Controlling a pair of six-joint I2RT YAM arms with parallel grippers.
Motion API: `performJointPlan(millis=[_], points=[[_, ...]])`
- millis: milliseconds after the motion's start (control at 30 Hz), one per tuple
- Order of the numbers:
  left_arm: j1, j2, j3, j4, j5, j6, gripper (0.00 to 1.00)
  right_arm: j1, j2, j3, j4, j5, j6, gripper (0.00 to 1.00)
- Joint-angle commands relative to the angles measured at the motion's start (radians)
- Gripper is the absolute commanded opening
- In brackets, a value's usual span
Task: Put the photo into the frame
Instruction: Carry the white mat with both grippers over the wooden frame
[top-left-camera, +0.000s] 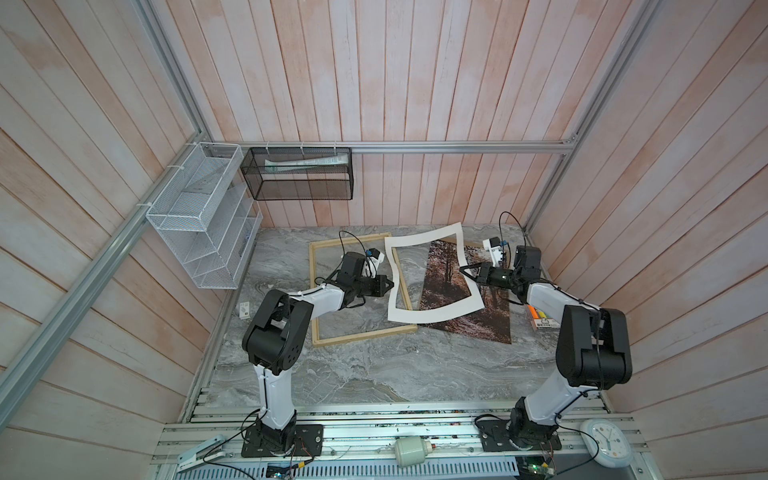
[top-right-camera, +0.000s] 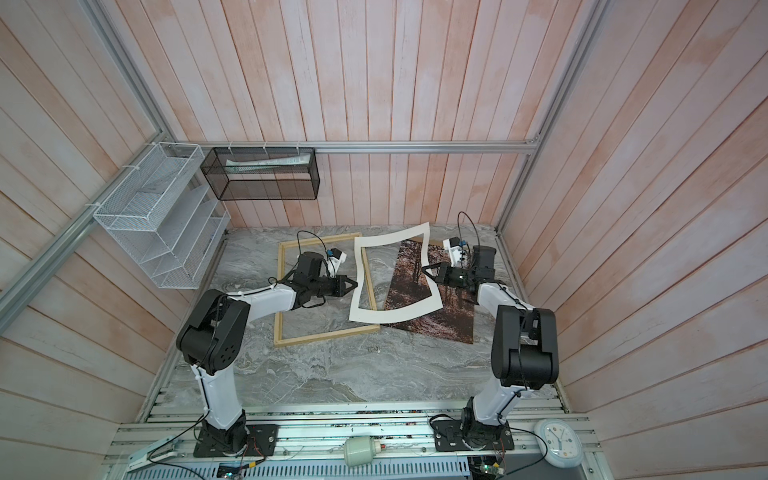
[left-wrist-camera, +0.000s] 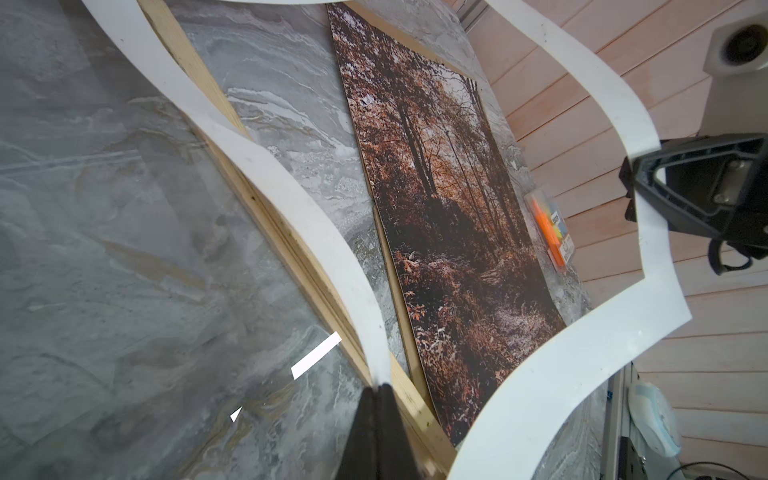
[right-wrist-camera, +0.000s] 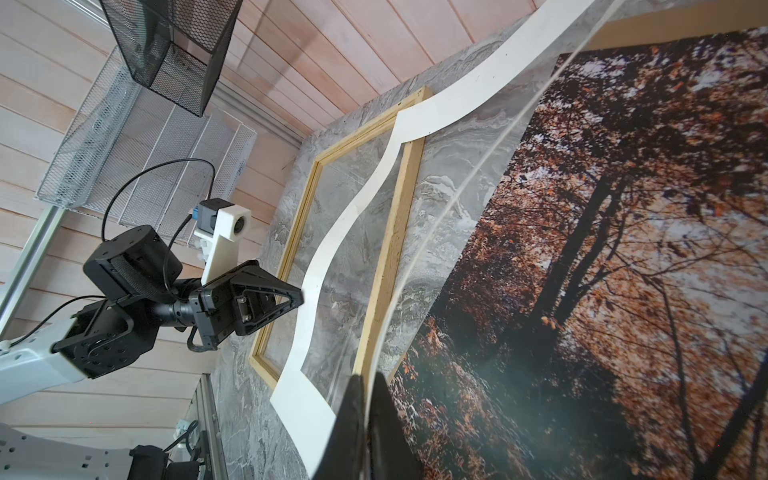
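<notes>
A white cardboard mat (top-left-camera: 436, 314) (top-right-camera: 395, 314) hangs bowed above the table between both arms. My left gripper (top-left-camera: 391, 286) (top-right-camera: 355, 285) (left-wrist-camera: 379, 388) is shut on its left border (left-wrist-camera: 291, 199). My right gripper (top-left-camera: 462, 270) (top-right-camera: 424, 270) (right-wrist-camera: 365, 380) is shut on its right border, seen edge-on in the right wrist view. The photo (top-left-camera: 478, 320) (top-right-camera: 440, 322) (left-wrist-camera: 449, 249) (right-wrist-camera: 602, 270), an autumn forest print, lies flat on the table at the right, partly under the mat. The frame (top-left-camera: 361, 335) (top-right-camera: 328, 332) (right-wrist-camera: 390, 249) of pale wood lies flat at the left, under my left gripper.
An orange marker pack (top-left-camera: 540, 318) (left-wrist-camera: 550, 232) lies by the right wall next to the photo. A white wire rack (top-left-camera: 199, 224) and a black mesh basket (top-left-camera: 299, 174) hang on the back left walls. A small white card (top-left-camera: 244, 309) lies at the table's left edge.
</notes>
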Motion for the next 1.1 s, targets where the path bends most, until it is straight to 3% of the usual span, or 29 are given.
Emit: performJointPlan(millis=[0, 600, 667, 833, 1067], points=[[0.021, -0.062, -0.050, 0.003, -0.048, 0.008, 0.00, 0.035, -0.005, -0.005, 0.031, -0.018, 0.007, 0.08], [0.219, -0.274, -0.297, -0.081, -0.098, 0.025, 0.00, 0.217, 0.223, 0.154, 0.105, -0.004, 0.078, 0.08], [0.226, -0.292, -0.316, -0.098, -0.114, 0.021, 0.09, 0.234, 0.253, 0.182, 0.090, -0.004, 0.075, 0.08], [0.255, -0.348, -0.365, -0.123, -0.176, 0.003, 0.44, 0.268, 0.313, 0.241, 0.054, -0.006, 0.059, 0.08], [0.358, -0.405, -0.318, -0.224, -0.374, -0.107, 0.50, 0.300, 0.355, 0.267, 0.064, 0.005, 0.081, 0.08]])
